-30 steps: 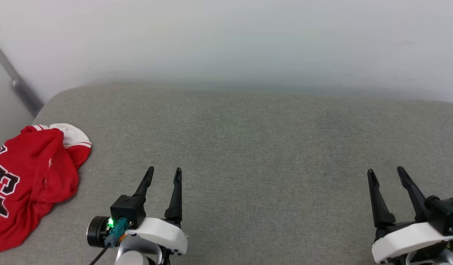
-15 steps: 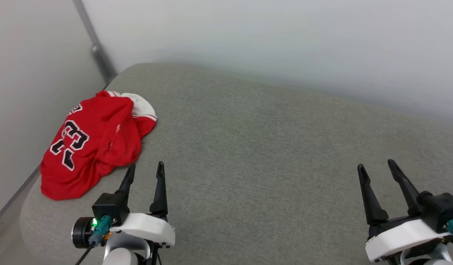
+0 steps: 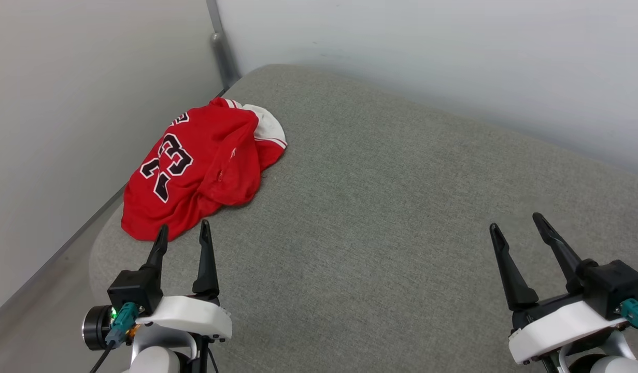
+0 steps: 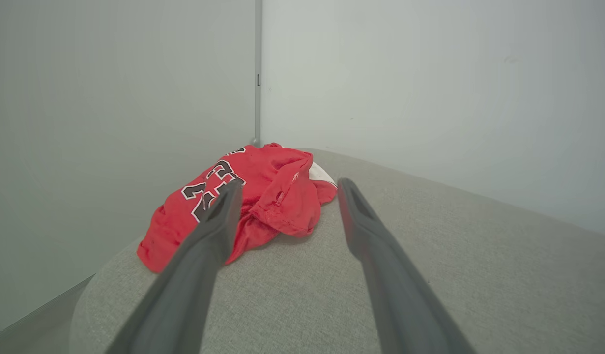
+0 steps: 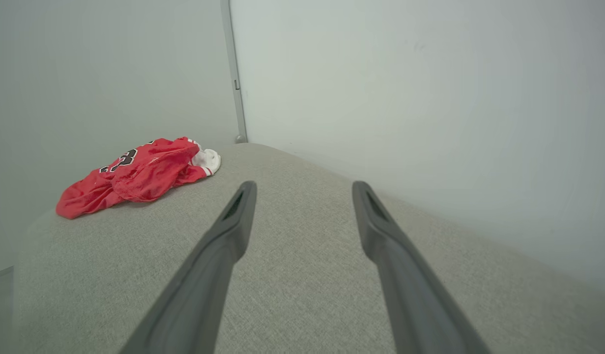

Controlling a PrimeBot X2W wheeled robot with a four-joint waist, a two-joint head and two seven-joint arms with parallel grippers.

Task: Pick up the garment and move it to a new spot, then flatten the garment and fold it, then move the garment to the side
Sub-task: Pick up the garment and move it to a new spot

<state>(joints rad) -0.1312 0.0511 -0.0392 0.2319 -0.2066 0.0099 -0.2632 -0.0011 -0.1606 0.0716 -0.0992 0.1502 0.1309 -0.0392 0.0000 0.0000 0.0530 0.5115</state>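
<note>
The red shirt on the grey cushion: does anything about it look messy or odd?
Yes. The red shirt lies crumpled in a heap near the grey cushion's far left corner, close to its edge, with a white sleeve poking out at the back and the number 23 creased. It is not laid flat.

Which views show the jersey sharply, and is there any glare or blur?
Head view: jersey sharp, number readable, light even, no glare. Left wrist view: jersey clear, left fingers blurred up close. Right wrist view: jersey small at the left, right fingers blurred too.
</note>
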